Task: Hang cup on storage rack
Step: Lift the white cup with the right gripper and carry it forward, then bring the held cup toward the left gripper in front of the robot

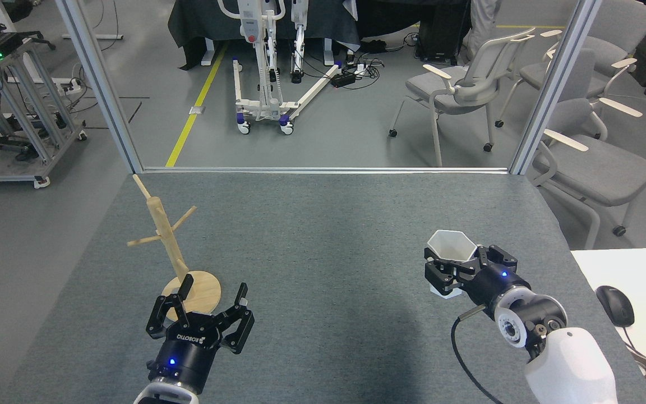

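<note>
**Head view: table, cup, rack, two grippers**

- Table (323, 224): grey felt-like top, metal frame along far edge.
- Cup (451, 247): white, six-sided rim, open mouth up and tilted slightly; above right side of table, pinched around the middle of its body by right gripper (453, 274), black fingers closed against both sides. Base is clear of the table.
- Rack (172, 247): pale wood, round base flat on table at near left, post upright, thin pegs angled up and outward; no cup on any peg. Well apart from cup.
- Left gripper (211, 303): near left, just in front of rack base, fingers spread wide, holding nothing.
- Beyond table: grey chairs (457, 84) far right, wheeled white frame (261, 106) on floor, yellow floor line (194, 106).
- Near right: white desk corner with black mouse (614, 306).
</note>
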### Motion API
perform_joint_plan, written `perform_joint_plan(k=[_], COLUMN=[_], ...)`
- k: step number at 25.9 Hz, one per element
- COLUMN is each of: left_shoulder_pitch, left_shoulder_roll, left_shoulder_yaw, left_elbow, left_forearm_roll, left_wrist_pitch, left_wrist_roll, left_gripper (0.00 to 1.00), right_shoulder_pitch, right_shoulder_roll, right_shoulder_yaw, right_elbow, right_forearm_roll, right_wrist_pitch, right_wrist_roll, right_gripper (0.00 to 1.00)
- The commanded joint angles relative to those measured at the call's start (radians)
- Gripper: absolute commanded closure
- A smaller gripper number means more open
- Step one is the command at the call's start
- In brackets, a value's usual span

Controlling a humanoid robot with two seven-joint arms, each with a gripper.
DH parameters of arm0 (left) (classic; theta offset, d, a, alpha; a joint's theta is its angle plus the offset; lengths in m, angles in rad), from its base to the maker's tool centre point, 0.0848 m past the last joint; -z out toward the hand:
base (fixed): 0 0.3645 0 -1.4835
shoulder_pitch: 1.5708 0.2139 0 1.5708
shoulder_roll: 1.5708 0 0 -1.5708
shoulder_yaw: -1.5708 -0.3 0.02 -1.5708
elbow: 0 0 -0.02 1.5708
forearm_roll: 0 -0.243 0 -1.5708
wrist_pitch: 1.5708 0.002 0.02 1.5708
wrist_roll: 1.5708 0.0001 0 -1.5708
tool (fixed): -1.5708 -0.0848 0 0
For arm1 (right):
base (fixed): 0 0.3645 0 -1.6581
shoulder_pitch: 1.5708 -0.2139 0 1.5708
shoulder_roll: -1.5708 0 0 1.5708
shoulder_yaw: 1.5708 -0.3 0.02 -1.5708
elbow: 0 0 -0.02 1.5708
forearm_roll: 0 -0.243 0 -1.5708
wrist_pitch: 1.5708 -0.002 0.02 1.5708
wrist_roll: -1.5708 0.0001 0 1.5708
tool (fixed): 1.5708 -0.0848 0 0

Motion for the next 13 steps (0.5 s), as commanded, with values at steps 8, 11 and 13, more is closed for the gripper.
perform_joint_plan(k=[8, 11, 13], left_shoulder_pitch=[0.092, 0.089, 0.077], left_shoulder_roll=[0.004, -0.010, -0.059], left_shoulder_yaw=[-0.044, -0.117, -0.148], left_elbow=[-0.035, -0.036, -0.032], left_forearm_roll=[0.000, 0.000, 0.000], left_wrist_pitch=[-0.182, -0.202, -0.181], left_wrist_roll=[0.004, -0.004, -0.015], left_gripper=[0.01, 0.01, 0.04], right_shoulder_pitch=[-0.215, -0.272, -0.302], right_shoulder_roll=[0.151, 0.200, 0.230], right_shoulder_yaw=[0.198, 0.276, 0.328], right_elbow=[-0.210, -0.214, -0.216], right_forearm_roll=[0.083, 0.114, 0.142], right_wrist_pitch=[0.309, 0.392, 0.432], right_wrist_roll=[0.291, 0.316, 0.351], right_gripper=[0.97, 0.96, 0.96])
